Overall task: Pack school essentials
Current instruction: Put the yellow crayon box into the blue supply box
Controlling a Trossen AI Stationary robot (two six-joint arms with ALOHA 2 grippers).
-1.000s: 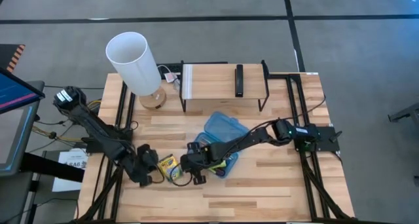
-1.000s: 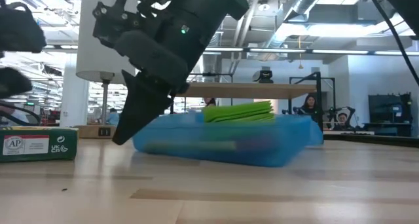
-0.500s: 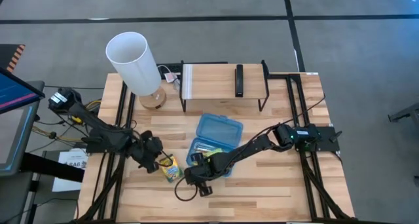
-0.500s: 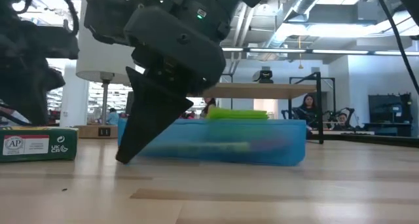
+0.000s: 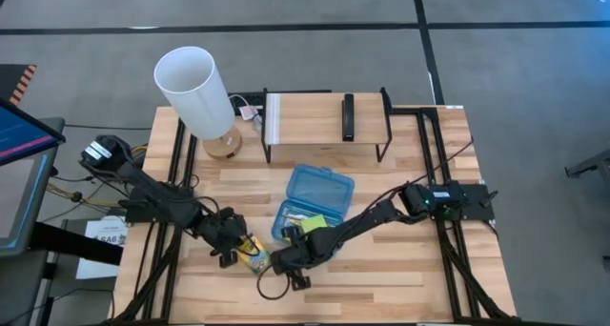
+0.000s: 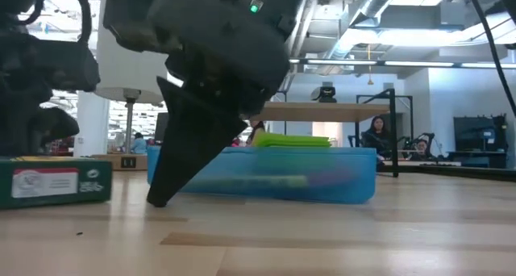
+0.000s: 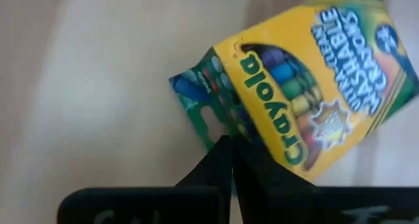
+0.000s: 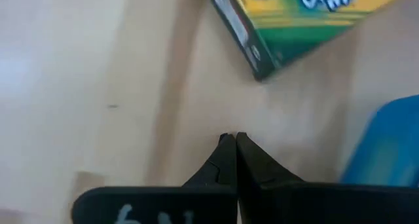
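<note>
- We see the crayon box (image 5: 251, 253) lying flat on the table (image 5: 381, 278), near its front edge, beside the blue case (image 5: 313, 204).
- Our left gripper (image 7: 230, 143), fingers pressed together, touches the box's edge.
- Our right gripper (image 8: 230, 139), fingers together and empty, points at bare wood between box and case.

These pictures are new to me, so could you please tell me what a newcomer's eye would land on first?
Probably the two dark arms meeting at the table's front: the left gripper and the right gripper, both shut, flank the yellow-green crayon box. Just behind them lies the open translucent blue case with a lime-green pad inside. The tall white lamp stands at the back left corner.
</note>
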